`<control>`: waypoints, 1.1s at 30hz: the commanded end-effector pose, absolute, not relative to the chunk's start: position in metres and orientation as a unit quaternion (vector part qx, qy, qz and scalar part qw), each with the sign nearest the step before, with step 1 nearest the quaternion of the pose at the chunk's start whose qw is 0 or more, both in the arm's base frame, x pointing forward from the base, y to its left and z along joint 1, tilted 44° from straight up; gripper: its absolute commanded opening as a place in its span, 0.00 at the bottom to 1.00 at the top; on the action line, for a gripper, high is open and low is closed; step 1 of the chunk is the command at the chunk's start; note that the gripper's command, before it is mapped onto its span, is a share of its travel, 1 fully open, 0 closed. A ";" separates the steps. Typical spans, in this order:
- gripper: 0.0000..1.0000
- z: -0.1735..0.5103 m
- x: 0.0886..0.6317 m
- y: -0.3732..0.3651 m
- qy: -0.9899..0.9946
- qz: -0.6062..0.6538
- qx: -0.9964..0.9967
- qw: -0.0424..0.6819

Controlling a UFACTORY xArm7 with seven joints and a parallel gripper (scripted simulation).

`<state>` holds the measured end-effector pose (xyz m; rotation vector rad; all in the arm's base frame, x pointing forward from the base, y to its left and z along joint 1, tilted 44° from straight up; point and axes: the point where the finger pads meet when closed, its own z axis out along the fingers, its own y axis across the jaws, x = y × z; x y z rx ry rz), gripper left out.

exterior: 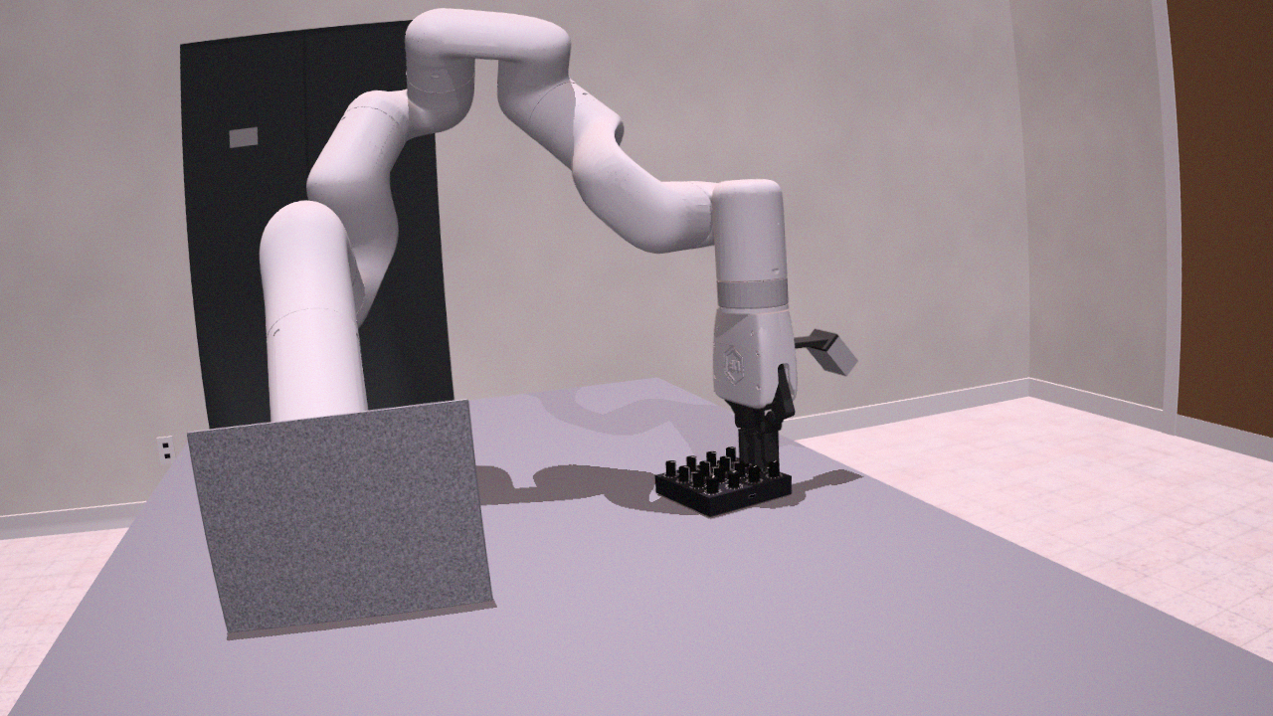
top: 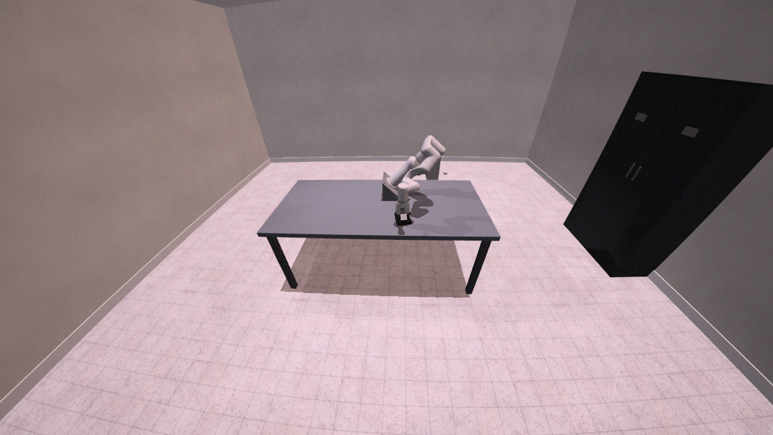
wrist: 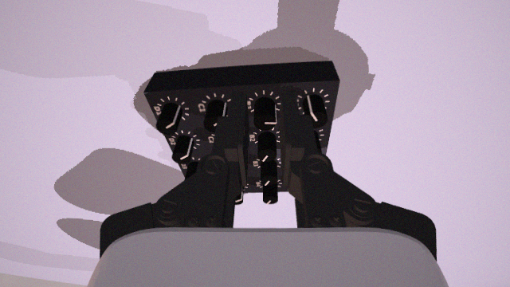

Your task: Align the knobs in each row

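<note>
i see the surface (top: 324,208) (exterior: 623,605) running wide to both sides of the box in the top view, with one long edge near it. my arm (top: 429,156) (exterior: 484,35) arches over to the box (top: 409,222) (exterior: 683,498) (wrist: 247,76), which sits upright on the surface. my hand (top: 402,209) (exterior: 758,460) (wrist: 264,112) points down, parted only a little, gripping nothing; b1 (wrist: 264,111) stands between its fingers with slim gaps. room is tight: a1 (exterior: 772,468) (wrist: 315,111) and c1 (wrist: 215,109) flank them closely.
</note>
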<state>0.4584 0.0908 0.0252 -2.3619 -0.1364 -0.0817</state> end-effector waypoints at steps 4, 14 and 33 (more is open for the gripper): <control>0.19 0.026 0.460 0.089 -0.052 -0.034 -0.924 0.376; 0.19 0.026 0.460 0.089 -0.052 -0.034 -0.924 0.376; 0.19 0.042 0.459 0.072 -0.052 -0.034 -0.924 0.376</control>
